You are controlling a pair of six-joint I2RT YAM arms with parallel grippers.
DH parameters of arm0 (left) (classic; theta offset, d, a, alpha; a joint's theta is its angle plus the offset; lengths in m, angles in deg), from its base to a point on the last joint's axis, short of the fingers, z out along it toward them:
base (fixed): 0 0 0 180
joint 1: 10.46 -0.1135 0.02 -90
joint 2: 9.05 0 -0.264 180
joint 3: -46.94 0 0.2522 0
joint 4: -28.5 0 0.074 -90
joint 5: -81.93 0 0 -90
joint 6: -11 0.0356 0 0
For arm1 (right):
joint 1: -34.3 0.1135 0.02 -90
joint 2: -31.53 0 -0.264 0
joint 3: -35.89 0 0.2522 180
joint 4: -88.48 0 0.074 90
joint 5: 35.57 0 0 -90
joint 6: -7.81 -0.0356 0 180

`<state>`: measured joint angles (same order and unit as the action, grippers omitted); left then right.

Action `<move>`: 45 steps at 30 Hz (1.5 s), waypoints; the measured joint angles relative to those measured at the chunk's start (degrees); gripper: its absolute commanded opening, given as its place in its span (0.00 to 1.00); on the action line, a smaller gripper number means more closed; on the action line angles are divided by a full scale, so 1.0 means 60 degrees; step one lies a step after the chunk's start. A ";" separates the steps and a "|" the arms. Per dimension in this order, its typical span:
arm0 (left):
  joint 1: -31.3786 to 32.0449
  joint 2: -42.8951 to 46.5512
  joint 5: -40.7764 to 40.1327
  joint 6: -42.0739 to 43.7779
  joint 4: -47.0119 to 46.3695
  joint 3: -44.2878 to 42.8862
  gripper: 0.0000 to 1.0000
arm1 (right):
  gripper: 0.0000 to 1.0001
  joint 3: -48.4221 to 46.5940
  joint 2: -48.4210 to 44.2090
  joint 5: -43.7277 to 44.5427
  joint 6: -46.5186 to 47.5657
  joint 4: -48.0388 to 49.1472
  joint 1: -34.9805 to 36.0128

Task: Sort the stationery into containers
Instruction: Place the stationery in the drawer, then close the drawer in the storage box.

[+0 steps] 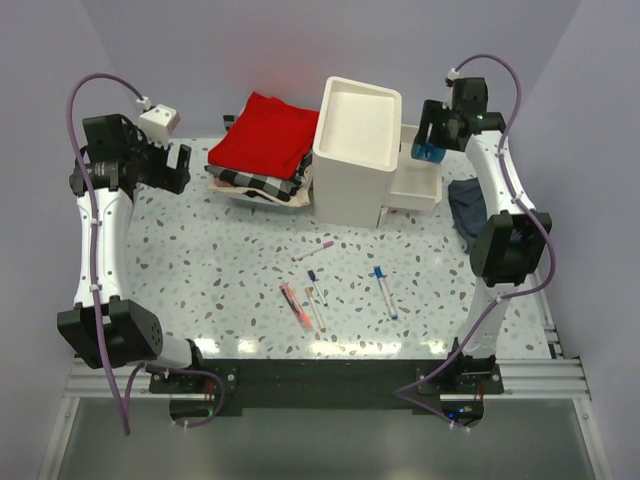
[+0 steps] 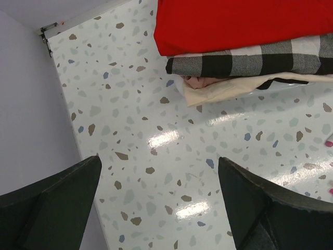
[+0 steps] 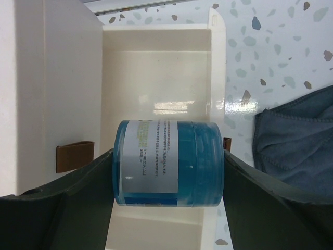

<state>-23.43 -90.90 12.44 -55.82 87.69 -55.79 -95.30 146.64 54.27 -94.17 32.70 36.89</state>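
Observation:
My right gripper [image 1: 431,150] is shut on a blue container [image 3: 169,162] with a white label and holds it above an open, empty drawer [image 3: 156,78] of the white drawer unit [image 1: 355,150]. The drawer is pulled out to the unit's right [image 1: 415,187]. On the table lie a pink-capped pen [image 1: 315,249], a short blue-capped pen [image 1: 312,275], an orange-red marker [image 1: 293,303], a thin pen [image 1: 316,308] and a blue-capped pen [image 1: 385,290]. My left gripper [image 1: 176,166] is open and empty over bare table [image 2: 158,182] at the far left.
A stack of red and checked folded cloths [image 1: 262,140] lies left of the unit and shows in the left wrist view [image 2: 244,31]. A dark blue-grey cloth [image 1: 468,205] lies right of the drawer [image 3: 296,135]. A brown handle [image 3: 75,155] sits on the unit's front.

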 measured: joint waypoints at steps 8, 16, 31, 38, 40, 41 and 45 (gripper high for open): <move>0.0004 0.0004 0.0004 -0.0058 -0.0007 0.0127 0.98 | 0.21 0.0000 0.0197 -0.0488 -0.0015 -0.0007 0.0004; 0.0062 0.0004 0.0004 -0.0193 -0.0036 0.0127 0.99 | 0.65 0.0080 0.0197 -0.0699 -0.0015 0.0011 0.0015; 0.0229 -0.0004 0.0062 -0.0277 -0.0255 0.0131 0.98 | 0.94 0.0692 -0.0470 -0.0991 -0.0117 0.0124 0.0022; 0.0273 -0.0055 0.0153 -0.0346 -0.0299 0.0131 0.98 | 0.93 0.0725 -0.1104 -0.1144 -0.0120 0.0226 0.0033; 0.0306 -0.0066 0.0208 -0.0437 -0.0353 0.0131 0.98 | 0.93 0.0739 -0.1315 -0.1096 -0.0073 0.0229 0.0033; 0.0331 -0.0066 0.0233 -0.0452 -0.0415 0.0131 0.98 | 0.93 0.0841 -0.1475 -0.1060 -0.0058 0.0277 0.0033; 0.0437 -0.0062 0.0353 -0.0557 -0.0707 0.0135 0.98 | 0.94 0.1934 -0.2656 -0.0809 0.0062 0.0404 0.0040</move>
<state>-20.81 -91.27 14.56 -59.16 83.45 -54.98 -83.69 130.70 49.42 -93.80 35.12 37.13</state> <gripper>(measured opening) 0.984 0.935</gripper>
